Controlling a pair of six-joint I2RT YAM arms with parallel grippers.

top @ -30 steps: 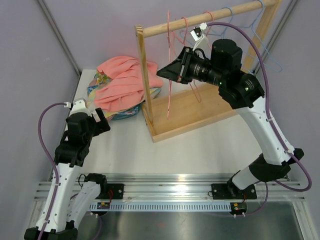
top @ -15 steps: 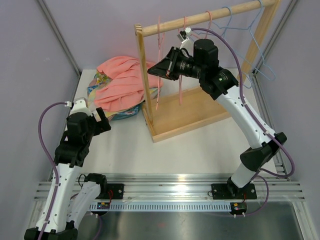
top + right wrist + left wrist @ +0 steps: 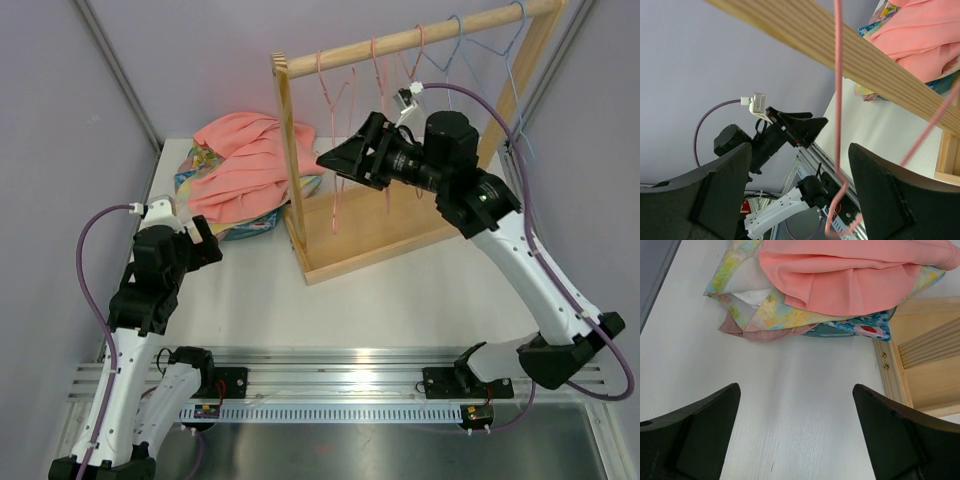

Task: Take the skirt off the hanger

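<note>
The coral-pink skirt lies off the hanger, on top of a heap of other garments at the table's back left; the left wrist view has it at its top edge. A bare pink wire hanger hangs from the wooden rod. My right gripper is open beside it, and in the right wrist view the pink wire runs between the fingers, apart from both. My left gripper is open well above the table, short of the heap, holding nothing.
The wooden rack has an upright post and a base board. More pink hangers and blue ones hang along the rod. A floral garment lies under the skirt. Grey walls stand on both sides.
My right gripper was shut on the pink hanger and has now opened and let it go. The arm came down a little; the hanger now hangs from the rod. The left arm has not moved.
</note>
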